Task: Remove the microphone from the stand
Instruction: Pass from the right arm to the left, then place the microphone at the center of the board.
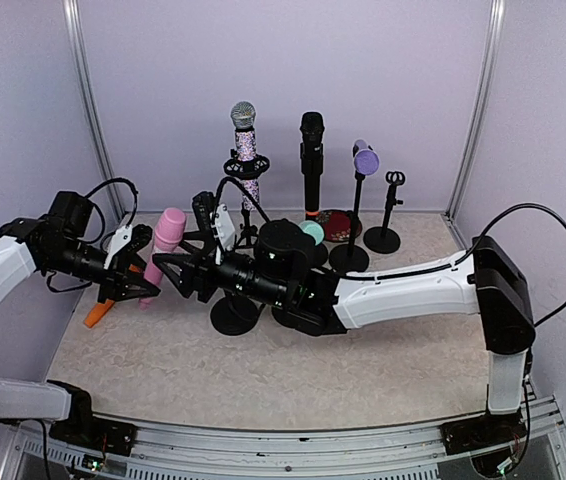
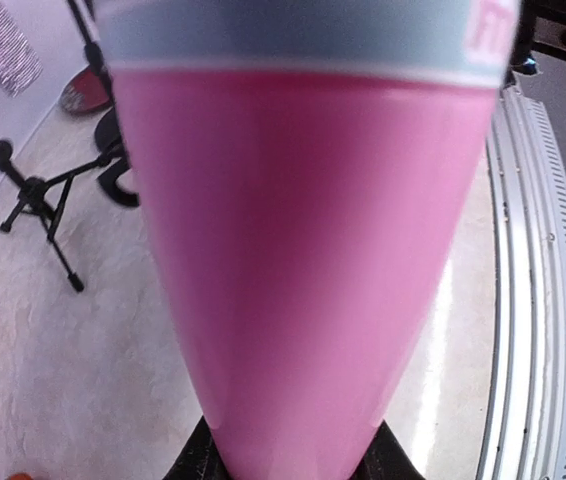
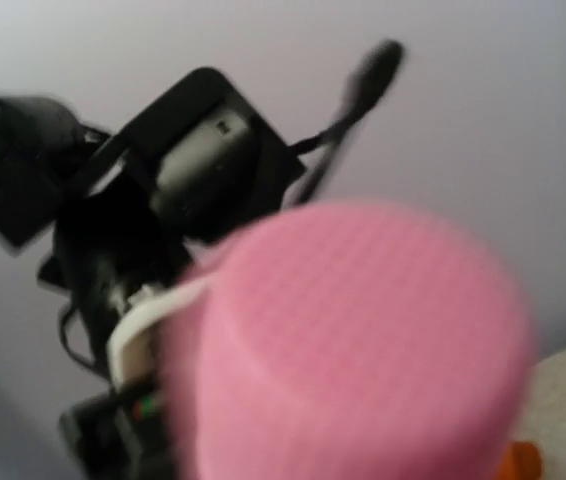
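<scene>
**Left gripper clamped on pink mic, mic in the air at table left**

- We see the left gripper (image 1: pixel 143 268) closed down onto the pink microphone (image 1: pixel 168 235). In the left wrist view its black fingers (image 2: pixel 198 462) press on both sides of the narrow end of the mic body (image 2: pixel 293 260).
- The right gripper (image 1: pixel 168 272) reaches in from the right to the same mic and sits near the head. Everything there is black on black, so we cannot tell whether its jaws grip or stand clear. Its own camera is filled by the blurred pink head (image 3: pixel 353 340).
- The mic is tilted, head up and leaning right, tail down and left, between the two grippers and above the table (image 1: pixel 163 370).
- A pale blue band (image 2: pixel 293 35) rings the body near the head.
- An orange object (image 1: pixel 98 313) lies on the table just below the left gripper. We cannot tell what it is.
- A round black stand base (image 1: pixel 233 316) sits on the table just right of the mic, partly under the right arm.
- Along the back there is a glitter microphone (image 1: pixel 244 150) on a tripod stand (image 2: pixel 48 200), an upright black microphone (image 1: pixel 311 160), a purple microphone (image 1: pixel 365 158) on a round-base stand, and a small bare stand (image 1: pixel 391 210) at far right.
</scene>
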Controlling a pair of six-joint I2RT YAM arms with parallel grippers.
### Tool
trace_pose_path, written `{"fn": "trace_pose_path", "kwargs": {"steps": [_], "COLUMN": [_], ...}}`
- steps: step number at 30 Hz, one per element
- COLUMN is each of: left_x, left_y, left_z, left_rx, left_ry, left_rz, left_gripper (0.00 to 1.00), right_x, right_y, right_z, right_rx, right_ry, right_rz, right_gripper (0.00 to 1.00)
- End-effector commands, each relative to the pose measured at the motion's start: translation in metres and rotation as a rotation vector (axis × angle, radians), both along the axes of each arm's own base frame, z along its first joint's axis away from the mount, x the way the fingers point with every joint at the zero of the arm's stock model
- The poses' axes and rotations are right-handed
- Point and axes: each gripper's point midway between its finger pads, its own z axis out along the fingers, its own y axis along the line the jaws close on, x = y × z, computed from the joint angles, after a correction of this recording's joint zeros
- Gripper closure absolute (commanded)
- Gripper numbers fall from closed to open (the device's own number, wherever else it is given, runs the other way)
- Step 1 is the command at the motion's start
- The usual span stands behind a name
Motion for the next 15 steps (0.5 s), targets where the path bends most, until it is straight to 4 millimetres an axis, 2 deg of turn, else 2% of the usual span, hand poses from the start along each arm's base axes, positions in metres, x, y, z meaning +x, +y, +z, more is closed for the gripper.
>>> {"fn": "trace_pose_path", "kwargs": {"steps": [1,3,6,12,15], "left_x": [0.018,0.026,0.04,0.056,0.053], "left_y": [0.033,0.054,0.091,0.155,0.179], "left_z": [-0.022,-0.037,-0.067,-0.134,-0.163], "left_rx": [0.088,0.161,0.308,0.588,0.703], "left_ry": [-0.023,-0.03,-0.044,-0.064,-0.042], "left_rz": [0.127,0.191,0.31,0.529,0.604], "left_gripper": [0.86,0.86,0.86,0.79,0.76], "right_x": [-0.013,-0.01,-0.006,0.022,0.034], "right_y": [-0.013,-0.023,-0.039,-0.059,-0.061], "right_z": [-0.003,-0.013,-0.033,-0.087,-0.1], "right_rx": [-0.028,-0.082,-0.151,-0.328,-0.387], "right_ry": [-0.018,-0.024,-0.016,0.041,0.049], "right_rz": [-0.038,-0.088,-0.163,-0.366,-0.44], "right_gripper": [0.28,0.23,0.22,0.28,0.34]}}
